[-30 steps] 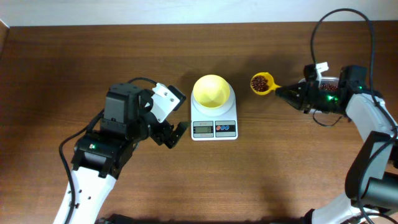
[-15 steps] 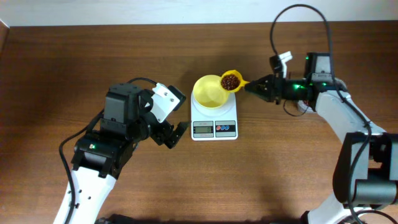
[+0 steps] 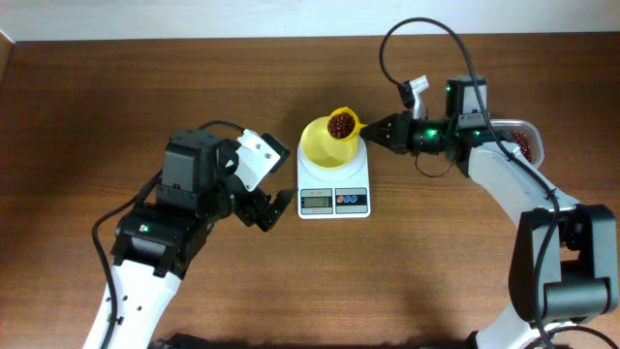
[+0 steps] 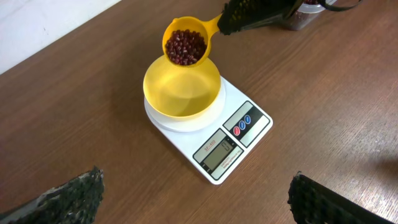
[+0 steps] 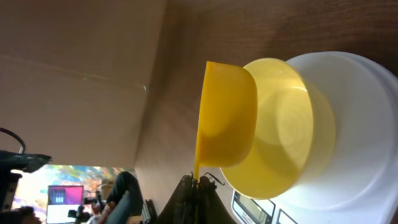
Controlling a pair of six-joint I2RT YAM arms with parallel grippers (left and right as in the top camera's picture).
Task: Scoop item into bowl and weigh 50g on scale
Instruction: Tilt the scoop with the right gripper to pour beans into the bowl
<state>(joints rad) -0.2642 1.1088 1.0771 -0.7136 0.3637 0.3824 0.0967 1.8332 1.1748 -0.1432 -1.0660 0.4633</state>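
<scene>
**Wooden table (image 3: 436, 252): loaded scoop (image 3: 355, 122) above bowl (image 3: 323, 147)**

Nearest, left gripper (image 3: 274, 207) spread wide, at 9 o'clock of scale (image 3: 334, 190). Bowl atop scale. Beyond, at bowl's 1 o'clock rim, scoop full of beans (image 3: 340, 125), handle pinched by right gripper (image 3: 374, 128).

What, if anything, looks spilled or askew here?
Nothing stands out. The scoop holds its beans over the empty bowl, which sits squarely on the scale; no beans lie loose on the table.

The scoop (image 3: 341, 124) and right gripper (image 3: 374, 129) close off the bowl (image 3: 320, 148) from 2 o'clock. The left gripper (image 3: 276, 207) stands near the scale (image 3: 333, 200) at 8 o'clock; open table (image 3: 334, 281) lies at 6 and 12 o'clock.
</scene>
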